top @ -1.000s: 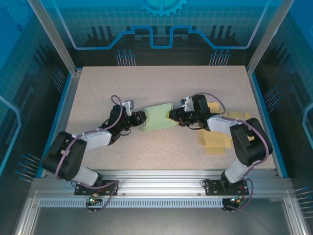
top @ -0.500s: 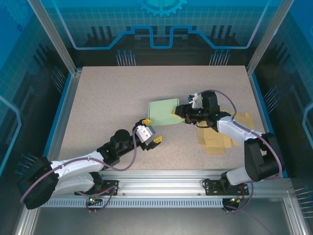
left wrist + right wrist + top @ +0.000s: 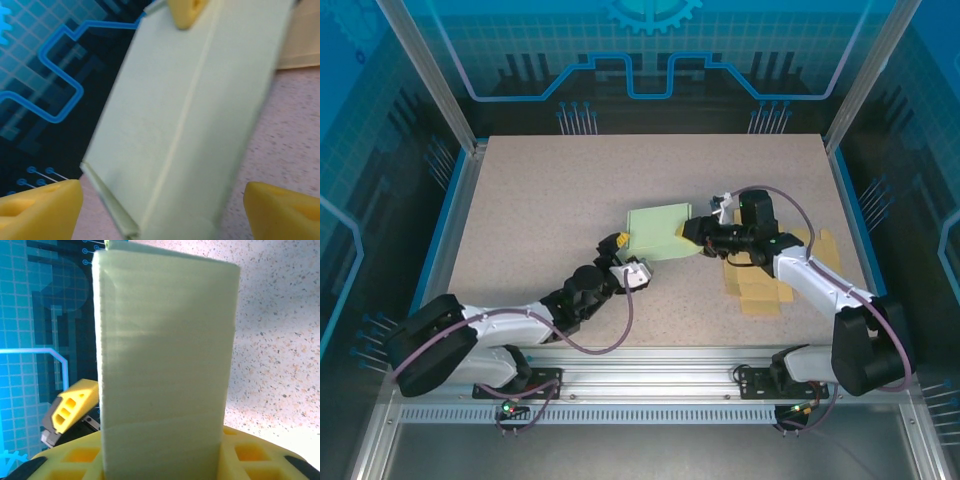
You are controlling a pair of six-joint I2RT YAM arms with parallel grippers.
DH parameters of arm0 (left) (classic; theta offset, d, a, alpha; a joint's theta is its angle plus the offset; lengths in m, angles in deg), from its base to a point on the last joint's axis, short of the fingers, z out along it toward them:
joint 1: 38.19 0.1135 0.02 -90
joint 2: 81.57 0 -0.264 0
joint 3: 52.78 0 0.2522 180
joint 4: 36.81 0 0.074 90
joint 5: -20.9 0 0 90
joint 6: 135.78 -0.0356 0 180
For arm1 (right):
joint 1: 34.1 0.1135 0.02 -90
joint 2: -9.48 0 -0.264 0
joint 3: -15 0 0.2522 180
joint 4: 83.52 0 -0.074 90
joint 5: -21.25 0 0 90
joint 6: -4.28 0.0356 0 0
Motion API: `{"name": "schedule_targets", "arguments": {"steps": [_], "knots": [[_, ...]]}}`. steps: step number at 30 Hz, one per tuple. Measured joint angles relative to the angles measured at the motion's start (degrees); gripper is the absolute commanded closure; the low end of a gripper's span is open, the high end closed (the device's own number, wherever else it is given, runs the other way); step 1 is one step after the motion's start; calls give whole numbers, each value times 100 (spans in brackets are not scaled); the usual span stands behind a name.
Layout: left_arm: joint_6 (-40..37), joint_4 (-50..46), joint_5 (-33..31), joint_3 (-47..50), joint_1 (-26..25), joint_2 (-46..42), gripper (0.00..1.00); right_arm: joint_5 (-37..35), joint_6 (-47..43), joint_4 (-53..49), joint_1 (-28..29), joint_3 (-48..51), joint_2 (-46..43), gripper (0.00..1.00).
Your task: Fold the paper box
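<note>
The pale green paper box (image 3: 658, 232) is partly folded up and held off the table at mid-table. My right gripper (image 3: 692, 232) is shut on its right edge. In the right wrist view the box (image 3: 165, 355) rises from between the yellow pads (image 3: 250, 455) of that gripper (image 3: 162, 462). My left gripper (image 3: 625, 259) is open just below and left of the box. In the left wrist view its yellow fingertips (image 3: 42, 210) stand wide apart at the bottom corners, with the box (image 3: 200, 110) close ahead and untouched.
Flat yellow paper sheets (image 3: 760, 285) lie on the table under and to the right of the right arm, more of them (image 3: 817, 245) further right. Blue walls and metal posts ring the speckled table (image 3: 550, 190).
My left gripper has let go of the box's left edge, opened wide, drawn back toward the near edge, then come partway back. The right gripper has carried the box slightly right.
</note>
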Motion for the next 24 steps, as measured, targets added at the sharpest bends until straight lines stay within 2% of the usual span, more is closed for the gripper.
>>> {"name": "schedule_targets", "arguments": {"steps": [7, 15, 21, 24], "knots": [[-619, 616, -234, -225, -35, 612, 14, -50, 39, 4, -2, 85, 0, 62], [-1165, 809, -295, -490, -133, 1137, 13, -57, 44, 2, 0, 87, -2, 62], [-1530, 1080, -610, -654, -138, 1547, 17, -151, 66, 24, -2, 90, -11, 62], [-1775, 1309, -824, -739, -140, 1788, 24, -214, 68, 42, -9, 92, -11, 61]]}}
